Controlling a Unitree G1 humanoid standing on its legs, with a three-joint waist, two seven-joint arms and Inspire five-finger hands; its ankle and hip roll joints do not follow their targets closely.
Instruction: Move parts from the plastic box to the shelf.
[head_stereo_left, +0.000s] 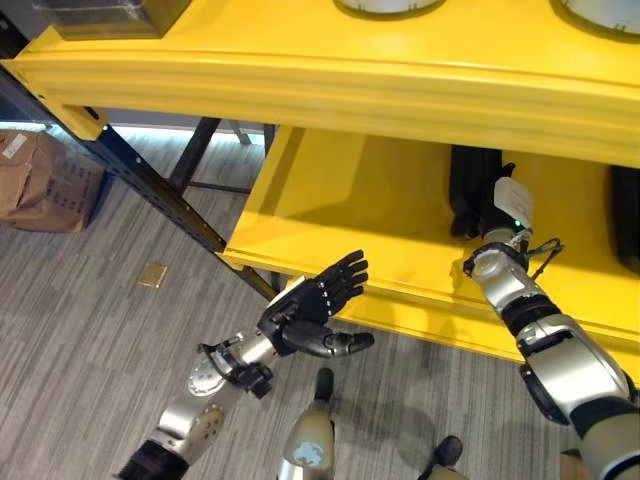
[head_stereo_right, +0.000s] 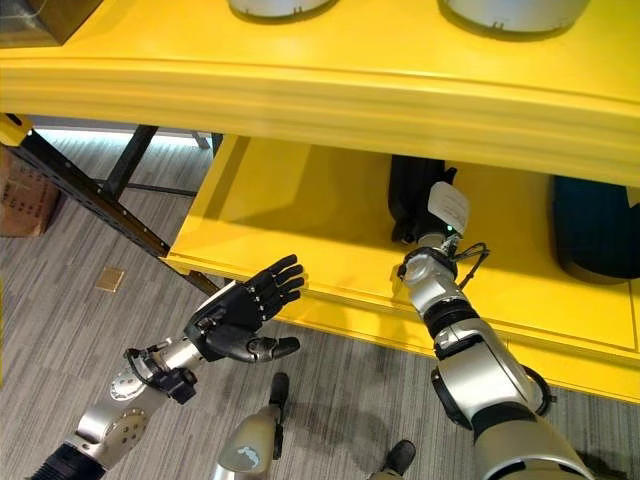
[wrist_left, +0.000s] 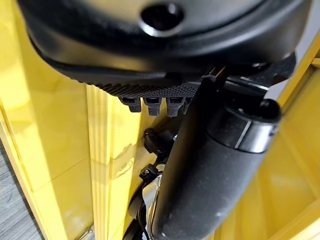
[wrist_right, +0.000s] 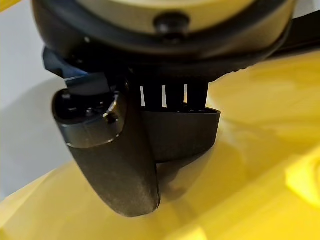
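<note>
From the left eye view, the left hand (head_stereo_left: 310, 312) hangs in front of the lower shelf's front lip, fingers straight and spread, thumb out to the side, nothing in it. The right hand (head_stereo_left: 487, 215) reaches onto the yellow shelf (head_stereo_left: 330, 205) and is against a black part (head_stereo_left: 470, 185) standing on the lower level; a white tag (head_stereo_left: 514, 203) sits over the back of the hand, and any print on it is too small to read. Another dark object (head_stereo_left: 625, 225) is cut off by the frame's right edge, a grey bin (head_stereo_left: 110, 15) is cropped at the top left corner, and two pale round items (head_stereo_left: 390, 5) on the upper level show just their lower rims. On the carpeted floor (head_stereo_left: 100, 300) lie a brown cardboard box (head_stereo_left: 45, 180) with an unreadable label and a small tan square (head_stereo_left: 152, 274). The right eye view gives the same layout — the black part (head_stereo_right: 410, 195) with the tag (head_stereo_right: 448, 207) across the hand in front of it. The left wrist view looks past the straight fingers (wrist_left: 150, 104) and thumb toward yellow shelf edges. In the right wrist view the thumb (wrist_right: 112, 150) and fingers (wrist_right: 172, 97) close round the black part (wrist_right: 182, 132) over the yellow surface — most of the part is hidden behind the thumb.
</note>
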